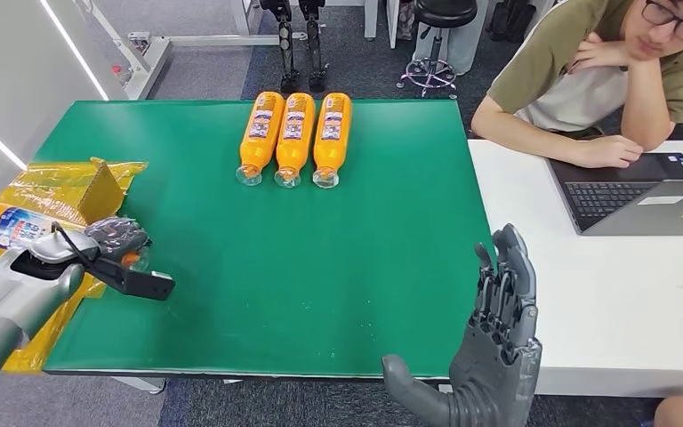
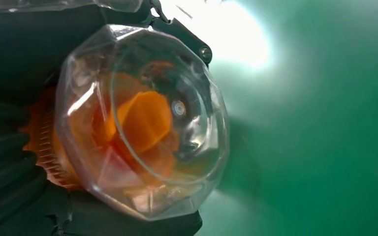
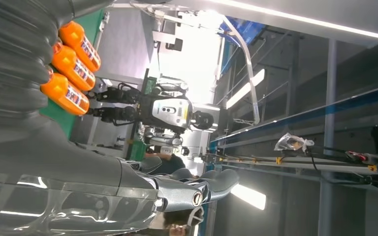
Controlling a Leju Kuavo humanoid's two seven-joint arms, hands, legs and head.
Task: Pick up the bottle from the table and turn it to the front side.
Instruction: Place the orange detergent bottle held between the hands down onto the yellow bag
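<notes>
At the far left, we see a yellow plastic bag lying partly over the edge of the green table, with a brown cardboard piece standing on it. Just in front of that, our left hand grips the bottle around its neck end, the labelled body pointing back toward the left edge above the silver forearm. From the left wrist camera the bottle comes close up: a clear faceted cap over an orange closure, with dark fingers wrapped around it (the green mat lies blurred behind).

Toward the middle, along the far edge of the table, three orange bottles lie side by side, close together, their clear caps pointing at us.

Further right, our right hand is raised at the near edge of the table, fingers extended and apart, holding nothing.

At the right a person leans on a white desk beside a laptop.
</notes>
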